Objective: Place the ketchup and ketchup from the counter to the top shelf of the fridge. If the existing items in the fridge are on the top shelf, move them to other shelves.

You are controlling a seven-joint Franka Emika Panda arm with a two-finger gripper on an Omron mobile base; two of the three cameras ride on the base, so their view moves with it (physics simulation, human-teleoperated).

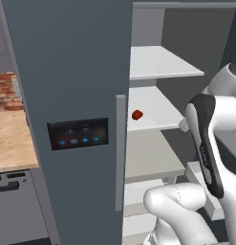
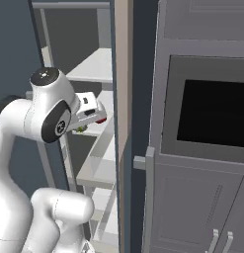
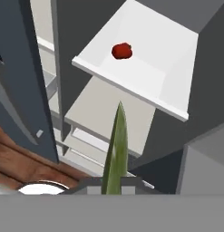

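- One small dark-green thing [image 3: 115, 149], long and tapered to a point. In the hand view it rises from between the finger tips at the bottom edge, long axis in line with the gripper's reach, pointed end away from the hand. A speck of green also shows under the hand in the right base view.
- Gripper [image 2: 94, 118]: jaws drawn nearly together, clamped on the green thing at its wider end; the finger tips themselves are visible on either side of it in the hand view. The hand sits in front of the open fridge [image 1: 67, 72], facing the white shelves.
- One small red lump [image 3: 122, 50], rounded, no clear long axis. It lies beyond the green thing's tip, well apart from the hand, on a white shelf [image 3: 145, 77] ahead of the gripper; in the left base view it sits on the second white shelf from the top.
- Top shelf [image 1: 160, 64]: flat, white, above the lump's shelf.
- One grey shelf [image 3: 99, 118], below the lump's shelf, passing behind the green thing.
- Counter [image 1: 12, 143]: tan wood grain, on the far side of the fridge door from the hand.
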